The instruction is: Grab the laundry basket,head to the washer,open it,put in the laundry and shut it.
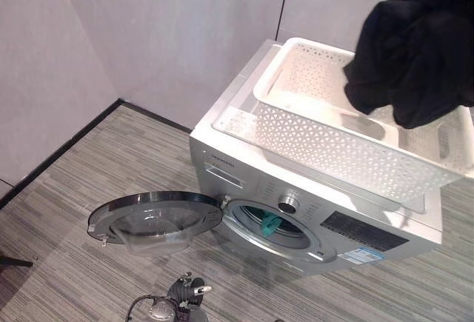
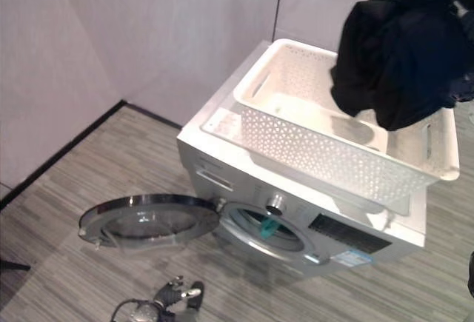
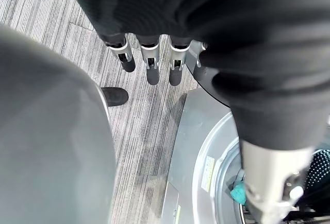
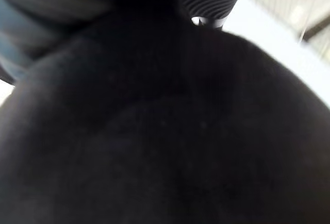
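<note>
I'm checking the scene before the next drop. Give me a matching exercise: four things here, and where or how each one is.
Things:
1. basket
2. washer door
3. black garment
4. teal cloth

States:
A. swung open, low over the floor
B. inside the drum
C. on top of the washer
D. held up over the basket

Pairs: 1-C, 2-A, 3-D, 4-B

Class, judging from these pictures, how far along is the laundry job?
Done: the white perforated basket sits on the silver washer, its round door open, something teal in the drum. In hand: a black garment lifted above the basket. Left: load it, shut the door.
</note>
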`<state>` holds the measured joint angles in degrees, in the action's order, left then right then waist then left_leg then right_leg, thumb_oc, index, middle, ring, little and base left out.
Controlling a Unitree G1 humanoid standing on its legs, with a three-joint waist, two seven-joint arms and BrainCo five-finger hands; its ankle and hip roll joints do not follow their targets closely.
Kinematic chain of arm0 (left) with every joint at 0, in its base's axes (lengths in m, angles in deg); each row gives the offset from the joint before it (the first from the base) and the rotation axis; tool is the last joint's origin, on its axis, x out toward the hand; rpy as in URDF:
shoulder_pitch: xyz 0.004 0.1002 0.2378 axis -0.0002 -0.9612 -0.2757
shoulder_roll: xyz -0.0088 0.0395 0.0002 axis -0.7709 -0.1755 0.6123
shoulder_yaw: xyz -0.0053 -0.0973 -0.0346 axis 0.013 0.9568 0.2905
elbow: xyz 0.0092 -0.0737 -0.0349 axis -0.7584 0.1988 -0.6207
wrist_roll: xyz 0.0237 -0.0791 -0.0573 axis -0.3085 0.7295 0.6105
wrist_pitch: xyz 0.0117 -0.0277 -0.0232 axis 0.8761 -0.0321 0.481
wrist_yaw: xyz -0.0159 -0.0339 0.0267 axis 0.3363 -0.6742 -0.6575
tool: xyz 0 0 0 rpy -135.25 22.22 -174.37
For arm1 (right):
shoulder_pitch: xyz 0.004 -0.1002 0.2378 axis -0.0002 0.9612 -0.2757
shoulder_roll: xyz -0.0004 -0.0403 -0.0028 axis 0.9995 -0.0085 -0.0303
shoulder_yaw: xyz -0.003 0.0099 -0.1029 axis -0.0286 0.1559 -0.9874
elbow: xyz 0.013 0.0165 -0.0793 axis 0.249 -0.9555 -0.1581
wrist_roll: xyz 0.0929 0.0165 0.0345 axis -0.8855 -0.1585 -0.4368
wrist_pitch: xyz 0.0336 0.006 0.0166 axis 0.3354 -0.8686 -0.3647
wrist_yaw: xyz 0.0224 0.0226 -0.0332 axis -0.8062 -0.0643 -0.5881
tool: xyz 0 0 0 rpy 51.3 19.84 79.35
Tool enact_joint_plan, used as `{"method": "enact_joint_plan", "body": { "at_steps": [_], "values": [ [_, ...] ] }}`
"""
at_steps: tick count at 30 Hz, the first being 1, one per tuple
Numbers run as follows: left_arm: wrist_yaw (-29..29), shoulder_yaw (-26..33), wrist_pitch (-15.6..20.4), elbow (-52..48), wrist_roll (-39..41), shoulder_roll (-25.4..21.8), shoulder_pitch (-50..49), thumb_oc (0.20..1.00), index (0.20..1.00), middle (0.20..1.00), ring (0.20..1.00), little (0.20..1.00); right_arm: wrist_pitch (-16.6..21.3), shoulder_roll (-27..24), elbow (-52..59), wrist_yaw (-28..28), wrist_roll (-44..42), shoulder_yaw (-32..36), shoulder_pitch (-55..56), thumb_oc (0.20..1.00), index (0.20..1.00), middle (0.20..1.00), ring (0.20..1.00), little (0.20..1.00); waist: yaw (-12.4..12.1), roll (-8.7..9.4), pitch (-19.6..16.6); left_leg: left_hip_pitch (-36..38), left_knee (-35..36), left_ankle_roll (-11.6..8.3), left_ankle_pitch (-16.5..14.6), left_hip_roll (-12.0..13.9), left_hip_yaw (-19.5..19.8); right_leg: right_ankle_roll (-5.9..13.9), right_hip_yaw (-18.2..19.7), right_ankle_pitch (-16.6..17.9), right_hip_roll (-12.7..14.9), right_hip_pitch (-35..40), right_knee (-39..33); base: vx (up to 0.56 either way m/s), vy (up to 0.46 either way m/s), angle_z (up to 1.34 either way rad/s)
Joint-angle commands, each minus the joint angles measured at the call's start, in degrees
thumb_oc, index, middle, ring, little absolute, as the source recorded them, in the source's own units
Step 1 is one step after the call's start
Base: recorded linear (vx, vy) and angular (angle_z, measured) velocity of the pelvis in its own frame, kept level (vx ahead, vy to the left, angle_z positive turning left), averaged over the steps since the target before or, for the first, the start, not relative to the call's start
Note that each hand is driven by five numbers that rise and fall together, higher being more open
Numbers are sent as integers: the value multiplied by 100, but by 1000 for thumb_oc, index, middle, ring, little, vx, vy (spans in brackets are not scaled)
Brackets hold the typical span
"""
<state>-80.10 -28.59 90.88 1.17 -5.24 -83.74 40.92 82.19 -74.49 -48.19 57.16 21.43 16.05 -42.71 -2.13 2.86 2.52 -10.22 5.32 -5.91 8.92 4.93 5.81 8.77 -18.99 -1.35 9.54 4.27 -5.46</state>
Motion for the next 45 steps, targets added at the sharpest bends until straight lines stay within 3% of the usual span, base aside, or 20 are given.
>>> {"method": "enact_joint_plan", "body": {
  "at_steps": [1,8,16,25,30,45],
  "values": [
    [218,-211,82,481,-222,22,213,1000,1000,1000,1000,1000,-68,-128,349,957,393,571,-238,200,200,200,200,200,-152,147,-234,676,-32,333,-968,-151,-149,-37,216,57,115,-269,282,0,0,0],
    [444,-203,97,630,-293,53,167,1000,1000,1000,1000,1000,-238,-214,749,1929,932,1363,-35,200,200,200,200,200,-162,162,-328,715,-32,364,-1024,-189,-123,-8,255,52,122,-229,248,5,1,0],
    [572,-204,145,756,-395,72,125,1000,1000,1000,1000,1000,-308,-346,901,2313,1236,1601,76,200,200,200,200,200,-152,184,-377,764,-32,381,-1063,-217,-154,10,290,68,129,-204,239,0,0,0],
    [645,-130,147,788,-469,168,137,1000,1000,1000,1000,1000,-318,30,1780,2349,1453,2087,572,200,200,200,200,200,-47,161,-376,807,-32,390,-1095,-216,-202,8,344,73,123,-202,240,0,0,0],
    [646,55,129,816,-569,201,121,1000,1000,1000,1000,1000,-199,436,2420,2078,1514,2536,1447,200,200,200,200,200,70,116,-380,873,-32,398,-1127,-202,-285,18,424,91,120,-216,246,4,0,-5],
    [690,348,97,852,-632,280,28,1000,1000,1000,1000,1000,-133,1493,4039,1779,2084,3218,2411,200,200,200,200,200,234,27,-427,931,-32,401,-1146,-170,-378,5,535,89,95,-223,245,3,-1,-6]
  ]
}}
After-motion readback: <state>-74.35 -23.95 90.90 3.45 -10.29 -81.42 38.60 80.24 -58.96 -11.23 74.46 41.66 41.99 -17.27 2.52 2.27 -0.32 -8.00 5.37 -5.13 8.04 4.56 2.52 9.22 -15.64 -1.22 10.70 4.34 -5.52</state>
